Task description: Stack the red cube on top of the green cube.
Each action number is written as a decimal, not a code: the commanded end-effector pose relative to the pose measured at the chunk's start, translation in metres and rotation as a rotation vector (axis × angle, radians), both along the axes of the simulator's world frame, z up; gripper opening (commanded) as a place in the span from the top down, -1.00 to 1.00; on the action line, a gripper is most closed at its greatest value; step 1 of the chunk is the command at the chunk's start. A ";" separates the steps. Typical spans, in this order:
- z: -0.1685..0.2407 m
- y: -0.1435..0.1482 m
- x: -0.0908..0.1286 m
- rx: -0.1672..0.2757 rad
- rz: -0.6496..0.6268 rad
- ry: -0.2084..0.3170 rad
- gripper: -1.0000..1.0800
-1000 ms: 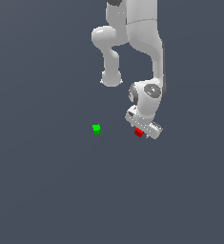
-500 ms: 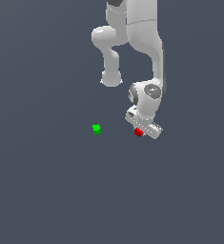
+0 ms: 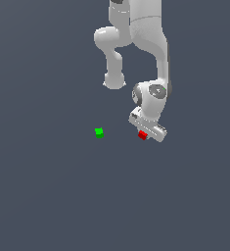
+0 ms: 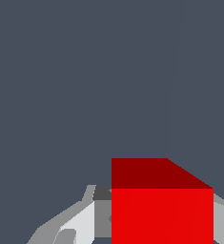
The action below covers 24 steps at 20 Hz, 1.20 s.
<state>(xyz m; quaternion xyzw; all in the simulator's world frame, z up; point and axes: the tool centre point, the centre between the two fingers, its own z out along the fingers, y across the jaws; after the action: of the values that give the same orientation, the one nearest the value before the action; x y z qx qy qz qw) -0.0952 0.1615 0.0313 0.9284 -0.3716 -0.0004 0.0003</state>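
The red cube sits under the white hand, at the exterior view's right. In the wrist view the red cube fills the gap between the fingers, with a finger pressed against each side. My gripper is shut on it. The green cube stands alone on the grey floor, toward the exterior view's left of the gripper and well apart from it. The wrist view does not show the green cube.
The white arm rises from the hand to the top of the exterior view. A plain dark grey floor lies all around both cubes.
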 end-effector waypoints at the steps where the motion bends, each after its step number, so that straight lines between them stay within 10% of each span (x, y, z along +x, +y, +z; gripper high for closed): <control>1: 0.010 0.000 0.000 0.000 0.000 -0.001 1.00; 24: 0.089 0.000 0.001 0.000 -0.001 -0.001 1.00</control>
<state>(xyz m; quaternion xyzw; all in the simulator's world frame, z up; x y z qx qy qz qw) -0.0943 0.1613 0.1206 0.9283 -0.3719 -0.0001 0.0001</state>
